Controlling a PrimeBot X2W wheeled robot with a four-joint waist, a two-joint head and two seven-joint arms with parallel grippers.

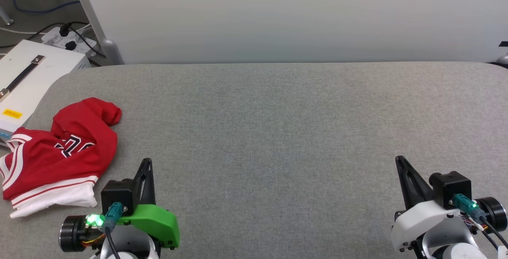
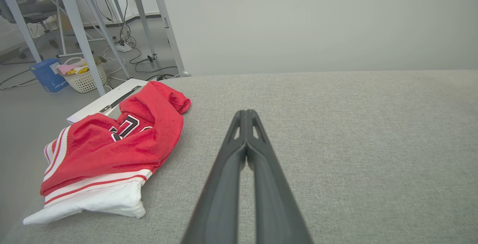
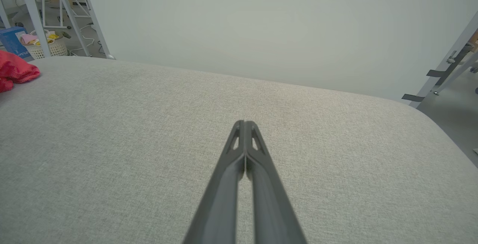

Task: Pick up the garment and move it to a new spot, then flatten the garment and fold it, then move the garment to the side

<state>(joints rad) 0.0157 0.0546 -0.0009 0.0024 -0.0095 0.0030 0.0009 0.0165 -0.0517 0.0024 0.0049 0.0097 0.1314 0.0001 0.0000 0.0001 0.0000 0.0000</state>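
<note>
A broad padded surface (image 1: 278, 132) covered in grey woven fabric, with rounded corners, carried the work. The garment (image 1: 59, 152) lay directly on it, crumpled in a heap right at the left edge. It was mostly red, part of a black, white-outlined print showed on top, and its white cloth and red-and-white striped trim lay on the near side.

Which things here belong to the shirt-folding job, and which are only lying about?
Job: garment, crumpled at the left; left gripper, shut; right gripper, shut; grey table.
Lying about: white case, power strip, basket, blue box.
</note>
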